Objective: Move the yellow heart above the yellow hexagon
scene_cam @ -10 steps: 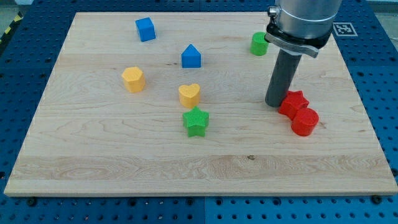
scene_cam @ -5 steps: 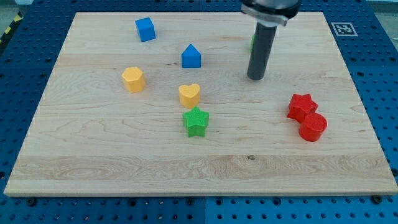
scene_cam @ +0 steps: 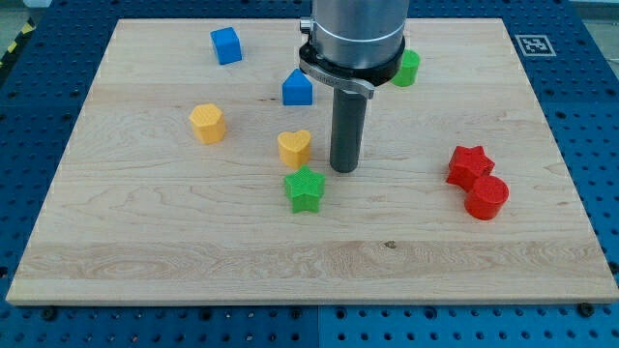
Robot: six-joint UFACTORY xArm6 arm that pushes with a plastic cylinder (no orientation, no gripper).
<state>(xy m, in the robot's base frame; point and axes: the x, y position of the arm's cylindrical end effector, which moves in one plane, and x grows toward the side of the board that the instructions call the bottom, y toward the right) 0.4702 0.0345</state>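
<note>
My tip (scene_cam: 344, 169) sits just right of the yellow heart (scene_cam: 295, 148), seemingly apart.

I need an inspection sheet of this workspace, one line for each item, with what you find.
Surface: wooden board, flat, on a blue pegboard.
Job's things: yellow heart lies to the view's right of the yellow hexagon, apart.
Clutter: green star, blue cube, blue house block, green block, red star touching red cylinder.
Grippers: my tip just right of the heart, apart.
Cables: nothing seen.
Surroundings: marker tag.
</note>
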